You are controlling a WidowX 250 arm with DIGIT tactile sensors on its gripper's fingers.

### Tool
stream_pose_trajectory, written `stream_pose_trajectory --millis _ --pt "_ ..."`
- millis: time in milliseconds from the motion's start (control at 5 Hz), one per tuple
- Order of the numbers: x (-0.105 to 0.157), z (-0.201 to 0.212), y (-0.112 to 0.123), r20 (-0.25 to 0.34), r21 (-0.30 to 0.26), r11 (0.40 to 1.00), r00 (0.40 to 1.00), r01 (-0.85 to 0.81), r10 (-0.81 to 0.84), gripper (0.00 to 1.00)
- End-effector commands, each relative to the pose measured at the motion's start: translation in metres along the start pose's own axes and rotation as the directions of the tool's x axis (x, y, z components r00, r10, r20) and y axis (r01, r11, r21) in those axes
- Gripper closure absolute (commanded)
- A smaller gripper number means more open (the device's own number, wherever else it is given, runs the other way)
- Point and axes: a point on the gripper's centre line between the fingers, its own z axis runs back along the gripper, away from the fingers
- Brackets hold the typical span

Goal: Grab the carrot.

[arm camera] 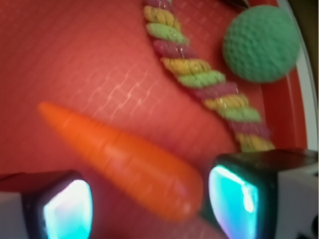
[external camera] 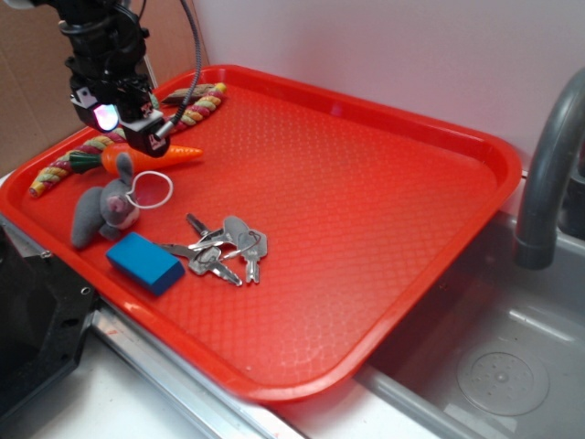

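Carrot, glossy orange tapered plastic toy [arm camera: 124, 159], lies on the red textured plastic tray [external camera: 366, 183], thick end between spread end effector [arm camera: 149, 209] pads.

Black end effector low over the carrot, jaws apart, not yet pinching. Braided red-yellow-green rope [arm camera: 199, 74] just beyond; dimpled green ball [arm camera: 261, 42] near the rim. Grey plush rabbit [external camera: 105, 210] close by. Risk: slick taper may squirt out on closing, since the pads sit near the rounded end; one pad stands close to the rope and could snag it.
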Motion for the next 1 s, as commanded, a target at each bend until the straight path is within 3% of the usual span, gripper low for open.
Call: stream_pose_trajectory --millis 0,200,400,600,800 --pt "-0.008 -0.034 -0.043 -0.009 -0.057 0.987 0.989 0.148 -0.149 0.0" --pt "-0.01 -0.047 -0.048 -0.044 -0.069 0.994 0.995 0.086 -0.09 1.0" --pt "-0.003 -0.016 -0.055 -0.021 -0.044 0.999 0.999 0.026 -0.027 1.0" --pt "0.016 0.035 -0.077 0.011 -0.056 0.996 0.998 -0.067 0.067 1.0" --pt "0.034 0.082 -0.104 -0.071 -0.021 0.993 0.991 -0.118 0.117 1.0"
